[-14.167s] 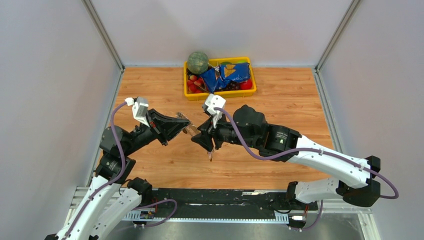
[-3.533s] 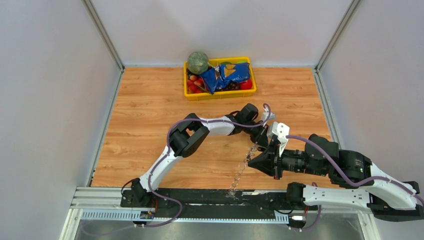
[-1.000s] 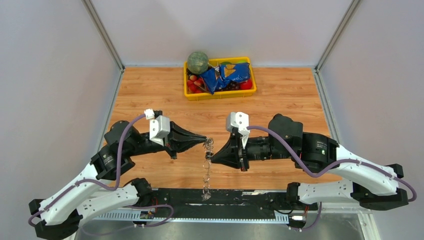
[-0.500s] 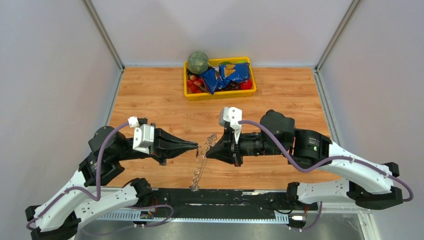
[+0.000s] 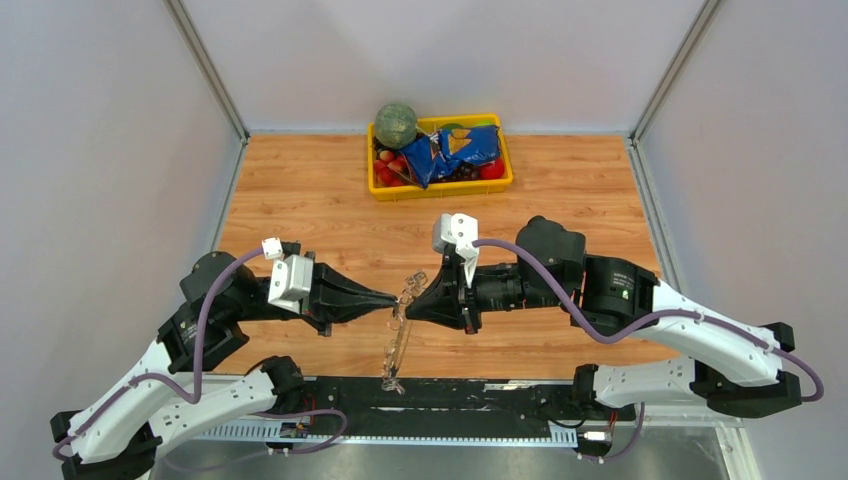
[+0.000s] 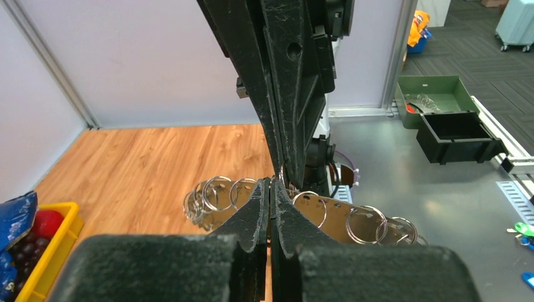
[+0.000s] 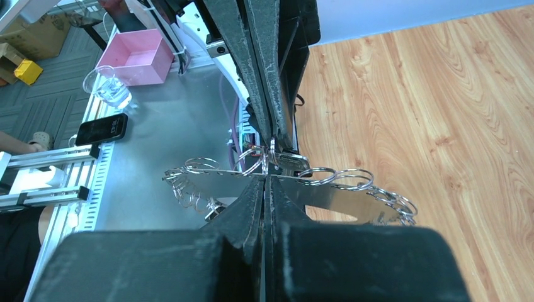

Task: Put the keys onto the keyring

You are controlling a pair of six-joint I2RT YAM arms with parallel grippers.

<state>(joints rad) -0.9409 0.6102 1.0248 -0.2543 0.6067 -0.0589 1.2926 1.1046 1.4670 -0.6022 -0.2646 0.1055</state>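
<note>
**Left arm** (image 5: 180, 370): rises from the near-left base with the elbow out to the left and the forearm level. The left gripper (image 5: 388, 300) points right, its fingers clenched flat together and pinching the keyring (image 5: 397, 335) at their tips.

**Right arm** (image 5: 690, 335): mirrors it from the near-right base. The right gripper (image 5: 410, 304) points left, tip to tip with the left one, its fingers likewise pressed tight on the keyring.

**Keyring:** held in the air between the two tips. Most of it hangs from them toward the near edge.

**Left wrist view only:** silver rings fan out to both sides of the fingertips, and the right gripper's fingers meet them head-on. A green box (image 6: 434, 94) and a black box (image 6: 456, 135) sit off the table.

**Right wrist view only:** the ring strip lies crosswise just past the fingertips. A pink box (image 7: 135, 60), a glass (image 7: 113, 88) and a phone (image 7: 101, 129) sit on the metal bench.

**Room:** open table (image 5: 300, 200) lies left, right and beyond both grippers, with the walls (image 5: 110, 180) well apart.

**Far:** a yellow tray (image 5: 440, 188) sits well beyond the tips at the back edge, holding a melon (image 5: 396, 124) and a blue bag (image 5: 455, 152).
</note>
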